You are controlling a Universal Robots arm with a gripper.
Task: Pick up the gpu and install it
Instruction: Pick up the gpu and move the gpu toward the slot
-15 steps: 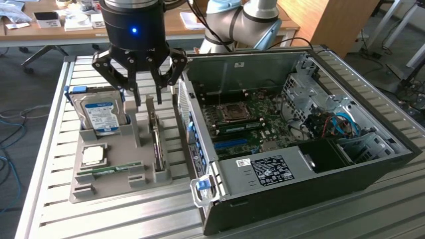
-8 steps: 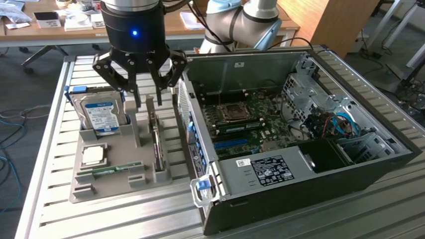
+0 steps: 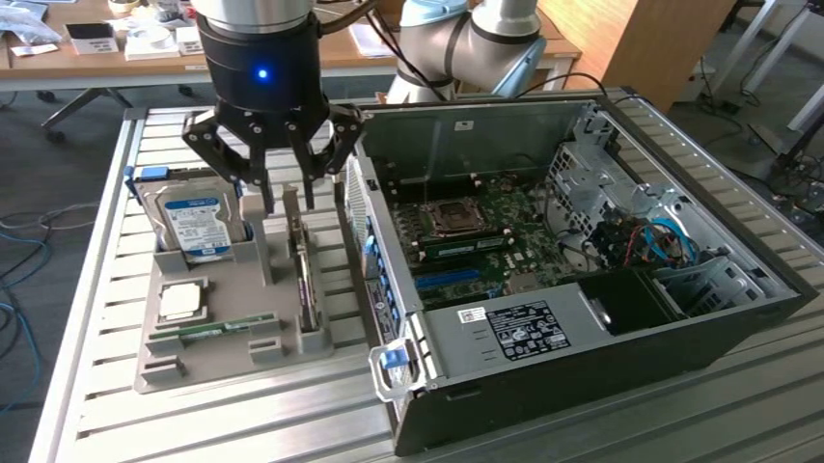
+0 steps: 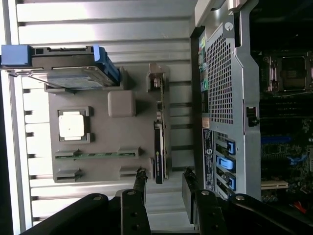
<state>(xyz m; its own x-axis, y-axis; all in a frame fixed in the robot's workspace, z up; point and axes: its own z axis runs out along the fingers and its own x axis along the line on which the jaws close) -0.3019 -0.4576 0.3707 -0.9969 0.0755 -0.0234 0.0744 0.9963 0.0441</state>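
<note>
Exterior view, upper left of the frame: the black multi-fingered gripper [image 3: 286,181] hangs with its fingers spread wide, gripping nothing. Directly below its fingertips the gpu [image 3: 305,275], a thin green card with a black cooler, stands on edge in a grey slotted tray [image 3: 193,371]. A silver, blue-labelled hard drive [image 3: 193,222] sits left of it, an open black computer case [image 3: 721,338] right.

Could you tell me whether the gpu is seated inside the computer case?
No, the gpu stands on edge in the grey holder tray beside the computer case, beneath the open gripper.
</note>
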